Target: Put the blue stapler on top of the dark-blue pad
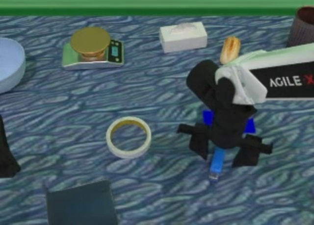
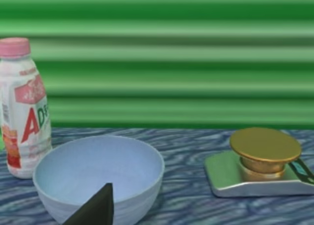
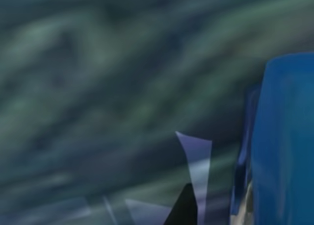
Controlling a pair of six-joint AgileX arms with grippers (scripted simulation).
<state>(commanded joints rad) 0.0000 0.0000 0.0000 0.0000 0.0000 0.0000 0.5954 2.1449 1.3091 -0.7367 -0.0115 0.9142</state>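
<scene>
From above, my right arm [image 1: 274,80] covered most of the dark-blue pad [image 1: 208,118]; only two small corners showed. The blue stapler [image 1: 216,162] was also half hidden under the right gripper [image 1: 223,151], so I could not tell whether the jaws touched it. The right wrist view was blurred, with a blue shape cut by the edge. The bowl [image 1: 9,63], the dark cup [image 1: 301,26] and the dark slab [image 1: 82,204] were cut off by the edges. The left gripper [image 1: 6,159] was only partly in view.
</scene>
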